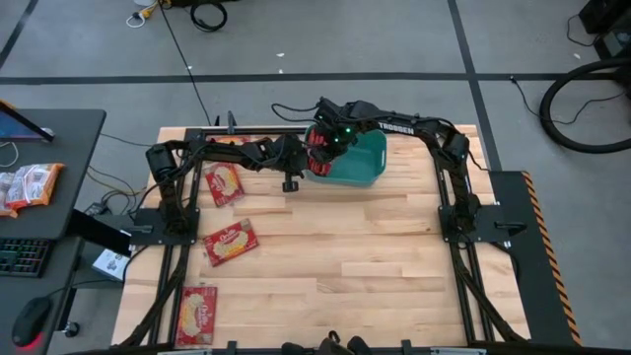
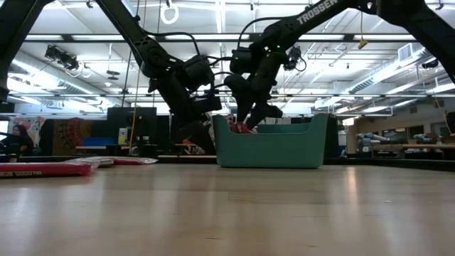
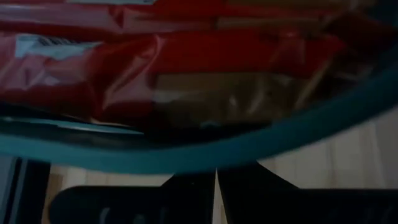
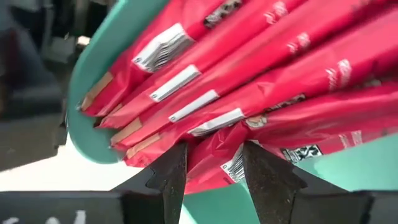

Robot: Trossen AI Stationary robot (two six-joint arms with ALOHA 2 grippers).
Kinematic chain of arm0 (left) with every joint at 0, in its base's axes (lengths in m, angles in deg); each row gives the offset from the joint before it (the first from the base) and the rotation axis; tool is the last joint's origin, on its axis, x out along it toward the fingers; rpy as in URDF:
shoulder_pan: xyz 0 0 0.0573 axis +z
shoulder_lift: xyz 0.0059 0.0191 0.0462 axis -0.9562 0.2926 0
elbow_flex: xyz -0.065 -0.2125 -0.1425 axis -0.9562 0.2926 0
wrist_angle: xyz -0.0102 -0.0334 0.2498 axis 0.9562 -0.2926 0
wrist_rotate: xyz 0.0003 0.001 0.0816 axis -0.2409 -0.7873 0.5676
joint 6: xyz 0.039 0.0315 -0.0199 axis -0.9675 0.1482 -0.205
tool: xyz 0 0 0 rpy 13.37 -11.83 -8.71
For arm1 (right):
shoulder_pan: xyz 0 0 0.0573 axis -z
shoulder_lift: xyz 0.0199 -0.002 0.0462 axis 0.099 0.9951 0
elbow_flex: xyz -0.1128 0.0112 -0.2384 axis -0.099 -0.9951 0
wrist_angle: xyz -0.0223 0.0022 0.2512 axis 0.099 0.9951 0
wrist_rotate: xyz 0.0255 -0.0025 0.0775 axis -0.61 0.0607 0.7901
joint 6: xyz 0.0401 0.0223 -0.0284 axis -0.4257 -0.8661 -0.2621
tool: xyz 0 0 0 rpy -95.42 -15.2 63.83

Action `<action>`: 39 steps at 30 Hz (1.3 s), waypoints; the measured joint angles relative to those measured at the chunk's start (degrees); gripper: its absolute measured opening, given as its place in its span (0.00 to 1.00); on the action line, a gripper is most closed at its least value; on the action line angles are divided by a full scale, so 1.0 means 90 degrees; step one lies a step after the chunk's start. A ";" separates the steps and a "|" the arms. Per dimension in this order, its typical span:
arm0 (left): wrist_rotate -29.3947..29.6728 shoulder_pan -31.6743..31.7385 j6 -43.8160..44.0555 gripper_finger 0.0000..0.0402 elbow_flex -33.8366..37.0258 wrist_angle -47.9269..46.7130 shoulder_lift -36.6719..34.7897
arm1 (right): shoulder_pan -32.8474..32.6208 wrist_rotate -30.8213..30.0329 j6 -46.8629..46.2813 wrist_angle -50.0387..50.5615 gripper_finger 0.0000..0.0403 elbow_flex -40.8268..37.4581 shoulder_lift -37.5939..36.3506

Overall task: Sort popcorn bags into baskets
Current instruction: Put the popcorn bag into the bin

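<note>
Now right hand pinches glossy red popcorn bag in teal tub; left hand closed, empty

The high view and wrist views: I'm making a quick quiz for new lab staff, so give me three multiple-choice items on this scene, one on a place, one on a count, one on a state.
1. Where does the teal basket stand?
A. At the table's far edge, between the two arms
B. At the near left corner
C. On the floor

2. How many red popcorn bags lie flat on the bare table?
A. None
B. Four
C. Seven

3. What is the right gripper doing?
A. Parked, shut, away from the basket
B. Closed on a popcorn bag at the basket
C. Gripping the basket's rim

Answers:
1 A: the high view shows it at the far edge, where both arms meet.
2 B: four bags lie along the left side.
3 B: the right wrist view shows a bag between its fingers.
</note>
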 joint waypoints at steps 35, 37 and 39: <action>0.0795 -0.0127 -0.0024 0.05 -0.0005 -0.1930 -0.0959 | -0.0129 -0.0008 0.5765 -0.0340 0.40 -0.0270 -0.0033; 0.0904 0.0005 0.0006 0.05 -0.0005 -0.1912 -0.0970 | -0.0129 -0.0028 0.5632 -0.0401 0.40 -0.0270 -0.0033; 0.0944 0.0156 0.0016 0.05 -0.0005 -0.1850 -0.0954 | -0.0129 -0.0019 0.5394 -0.0507 0.40 -0.0270 -0.0033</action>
